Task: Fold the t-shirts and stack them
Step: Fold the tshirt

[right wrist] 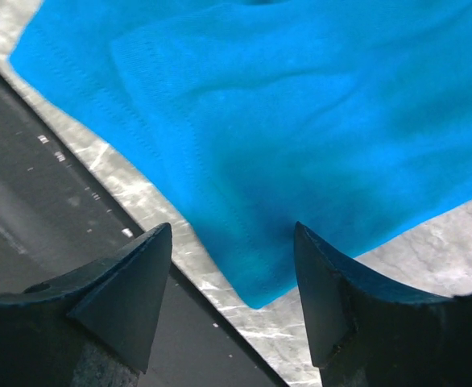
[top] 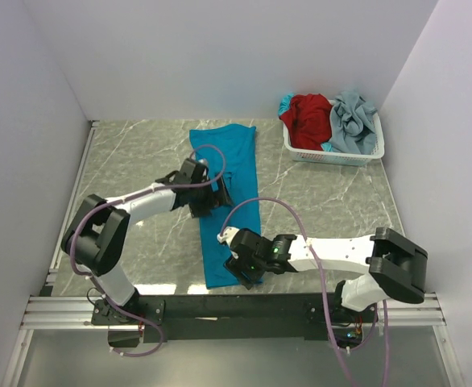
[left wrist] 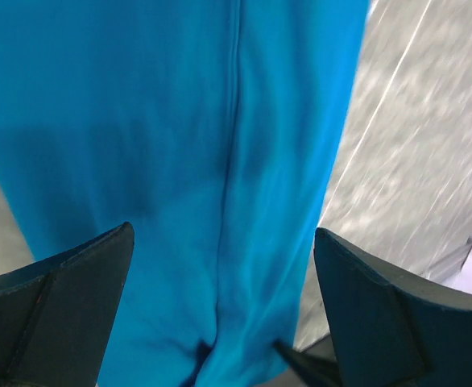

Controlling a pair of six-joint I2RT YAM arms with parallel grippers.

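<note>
While teal t-shirt [top: 232,153] lies part-folded under spread left gripper [left wrist: 221,234] and spread right gripper [right wrist: 232,232] — red t-shirt [top: 308,117], grey-blue t-shirt [top: 354,121] await folding.

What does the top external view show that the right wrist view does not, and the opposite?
Only top external: a white plastic lattice basket holding a red shirt and a pale grey-blue shirt. Only right wrist: the stitched hem corner, framed by the open right gripper. Both: the teal-blue cloth t-shirt, folded long, on the grey marbled table.

White arms [top: 337,254], purple cables [top: 256,201], black claws [right wrist: 233,230]
</note>
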